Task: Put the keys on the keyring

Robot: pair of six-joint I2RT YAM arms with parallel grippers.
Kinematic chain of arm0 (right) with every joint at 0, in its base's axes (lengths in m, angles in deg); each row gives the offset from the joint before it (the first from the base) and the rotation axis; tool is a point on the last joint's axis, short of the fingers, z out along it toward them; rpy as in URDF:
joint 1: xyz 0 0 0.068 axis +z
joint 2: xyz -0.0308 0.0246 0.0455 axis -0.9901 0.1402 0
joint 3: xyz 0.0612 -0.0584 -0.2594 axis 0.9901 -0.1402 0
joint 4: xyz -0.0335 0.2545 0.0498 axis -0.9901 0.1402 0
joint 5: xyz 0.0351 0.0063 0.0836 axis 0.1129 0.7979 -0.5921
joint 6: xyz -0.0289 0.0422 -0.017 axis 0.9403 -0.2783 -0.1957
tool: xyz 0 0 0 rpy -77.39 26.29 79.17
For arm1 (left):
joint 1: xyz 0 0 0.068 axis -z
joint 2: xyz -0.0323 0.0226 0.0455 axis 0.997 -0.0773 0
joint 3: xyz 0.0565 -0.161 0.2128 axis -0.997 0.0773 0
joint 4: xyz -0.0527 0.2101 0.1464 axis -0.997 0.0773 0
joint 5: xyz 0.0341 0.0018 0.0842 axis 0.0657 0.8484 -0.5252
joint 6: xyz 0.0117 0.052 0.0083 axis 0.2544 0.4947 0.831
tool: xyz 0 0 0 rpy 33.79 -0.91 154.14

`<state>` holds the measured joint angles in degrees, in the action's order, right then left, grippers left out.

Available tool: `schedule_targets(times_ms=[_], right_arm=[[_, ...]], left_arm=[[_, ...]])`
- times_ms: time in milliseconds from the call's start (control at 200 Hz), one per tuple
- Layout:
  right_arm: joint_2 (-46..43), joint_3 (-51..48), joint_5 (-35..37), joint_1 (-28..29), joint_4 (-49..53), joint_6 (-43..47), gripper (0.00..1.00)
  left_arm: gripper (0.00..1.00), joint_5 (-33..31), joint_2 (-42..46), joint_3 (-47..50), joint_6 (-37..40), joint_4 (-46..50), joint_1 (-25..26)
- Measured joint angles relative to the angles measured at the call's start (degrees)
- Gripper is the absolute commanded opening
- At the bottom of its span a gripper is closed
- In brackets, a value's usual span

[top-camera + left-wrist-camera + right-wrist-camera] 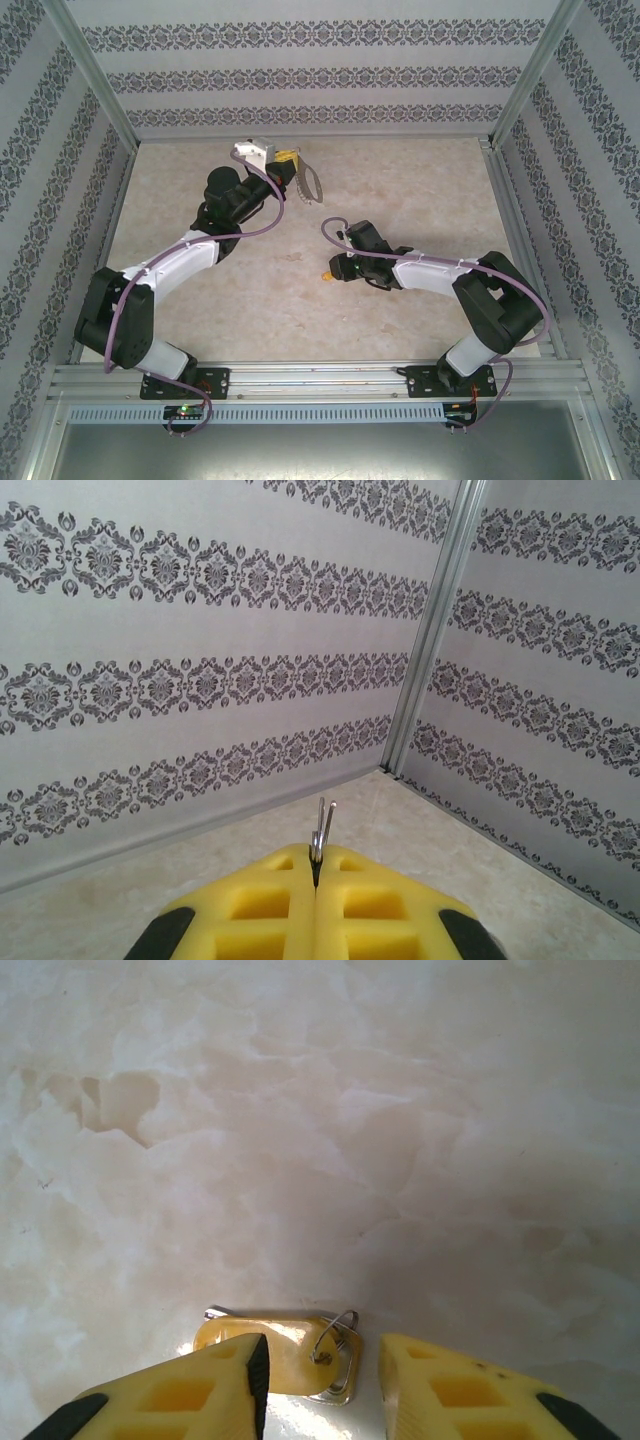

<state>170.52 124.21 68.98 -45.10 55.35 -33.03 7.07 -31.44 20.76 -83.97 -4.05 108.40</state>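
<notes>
Item 1. Left gripper (285, 157), yellow foam-padded fingers on a black and white arm. It sits at 12 o'clock of the table centre, near the far wall. In the left wrist view the left gripper (315, 862) has its fingers pressed together, clamped on a thin wire end of the keyring (322, 825) that pokes out past the tips.

Item 2. Keyring (310, 186), a small grey metal oval loop edged with little silvery links. It extends from the left gripper toward 4 o'clock. Whether it touches the surface cannot be told.

Item 3. Right gripper (338, 268), same yellow fingers, pointing to 9 o'clock near the table centre. In the right wrist view the right gripper (320, 1360) has its fingers apart and gripping nothing.

Item 4. Key (270, 1350), tiny, with a flat yellow-orange head. It lies flat on the table, partly under the 9 o'clock fingertip. A small silvery wire ring (335, 1332) passes through its hole. In the top view the key (329, 275) is at the right gripper's tips.

Item 5. Table (420, 200), a pale marbled beige surface.
</notes>
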Motion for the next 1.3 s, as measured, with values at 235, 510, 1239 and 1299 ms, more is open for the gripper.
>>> schedule_targets(times_ms=[235, 510, 1239, 1299], right_arm=[[1.0, 0.3, 0.6, 0.1, 0.3, -1.4, 0.34], [4.2, 2.9, 3.3, 1.7, 2.1, -2.7, 0.28], [4.2, 4.7, 5.7, 2.2, 6.1, -2.6, 0.15], [4.2, 4.7, 5.7, 2.5, 6.1, -2.6, 0.14]], left_arm=[[0.0, -0.1, 0.4, 0.4, 0.2, 0.0, 0.0], [0.0, -0.1, 0.4, 0.6, 0.7, 0.0, 0.0], [0.0, 0.0, 0.7, 0.6, 0.9, 0.0, 0.0], [0.0, 0.0, 0.7, 0.6, 0.9, 0.0, 0.0]])
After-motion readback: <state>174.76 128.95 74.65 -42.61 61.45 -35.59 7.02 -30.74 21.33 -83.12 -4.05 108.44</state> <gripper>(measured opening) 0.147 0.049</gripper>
